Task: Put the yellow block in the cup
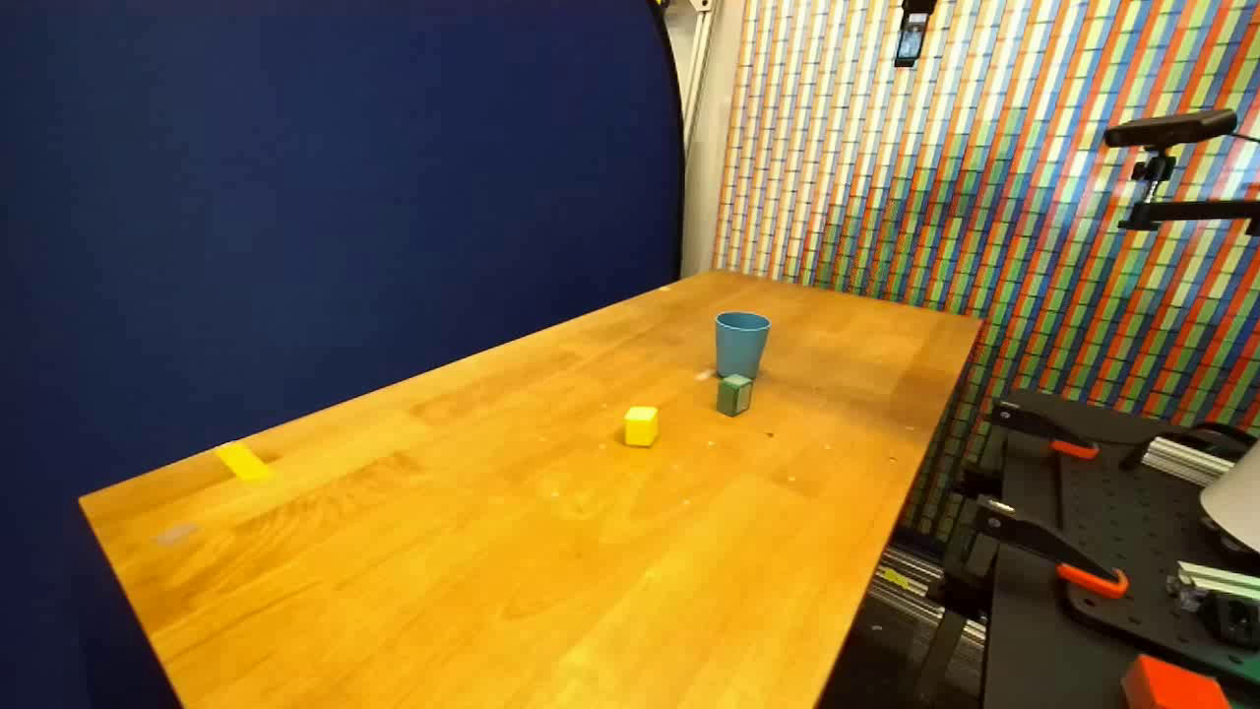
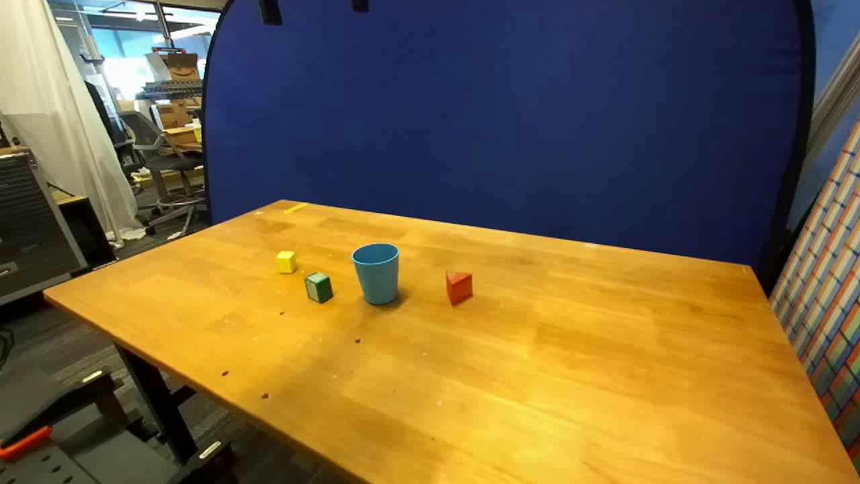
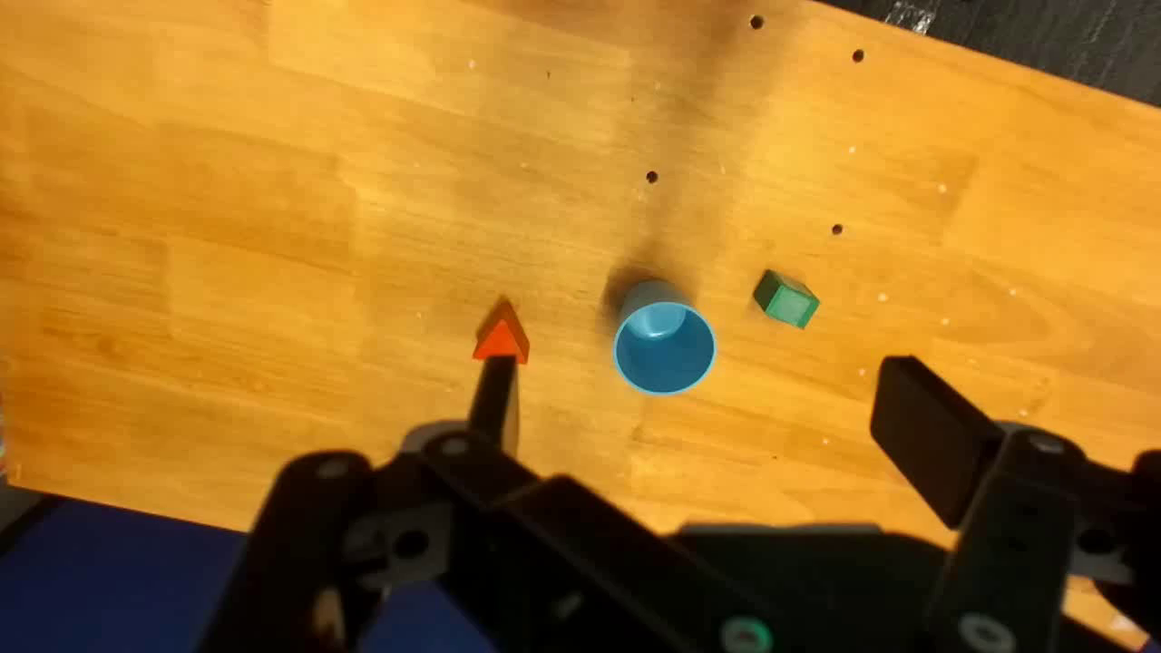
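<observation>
Wrist view: looking down past the gripper (image 3: pixel 700 404), spread wide, holding nothing, framing the cup (image 3: pixel 667 355). Should next move sideways past the green block (image 3: pixel 787 301), then down, to the yellow block (image 1: pixel 641 427): resting on the table (image 1: pixel 492 591) toward the corner with the yellow strip (image 1: pixel 244 461), per both exterior views. Not visible at the wrist; probably masked by a finger (image 3: pixel 934 444).

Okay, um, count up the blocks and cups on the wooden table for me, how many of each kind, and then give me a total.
Blocks: 3 (yellow block, green block, red triangular block)
Cups: 1 (teal-blue cup)
Total: 4
</observation>
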Robot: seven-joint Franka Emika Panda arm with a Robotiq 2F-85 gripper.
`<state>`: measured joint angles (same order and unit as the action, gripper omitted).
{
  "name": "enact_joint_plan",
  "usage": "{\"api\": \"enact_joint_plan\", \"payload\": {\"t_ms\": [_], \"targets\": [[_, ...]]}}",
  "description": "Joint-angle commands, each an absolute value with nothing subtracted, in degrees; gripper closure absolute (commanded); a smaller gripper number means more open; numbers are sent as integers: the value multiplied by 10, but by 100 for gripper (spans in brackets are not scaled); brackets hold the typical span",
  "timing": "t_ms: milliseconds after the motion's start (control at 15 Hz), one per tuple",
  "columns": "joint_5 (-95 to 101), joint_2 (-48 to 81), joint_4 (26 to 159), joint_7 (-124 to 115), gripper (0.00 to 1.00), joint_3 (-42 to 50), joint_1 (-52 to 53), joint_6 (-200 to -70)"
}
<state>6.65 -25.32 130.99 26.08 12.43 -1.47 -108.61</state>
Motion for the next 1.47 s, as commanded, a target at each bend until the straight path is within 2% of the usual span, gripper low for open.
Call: {"api": "enact_joint_plan", "payload": {"t_ms": [0, 533, 867, 1400], "targets": [[64, -252, 1307, 263, 0, 119, -21, -1086], [53, -241, 1294, 275, 0, 128, -18, -1091], [-45, -75, 1224, 295, 0, 119, 11, -1164], [-48, 195, 1080, 284, 0, -2, 19, -1190]]}}
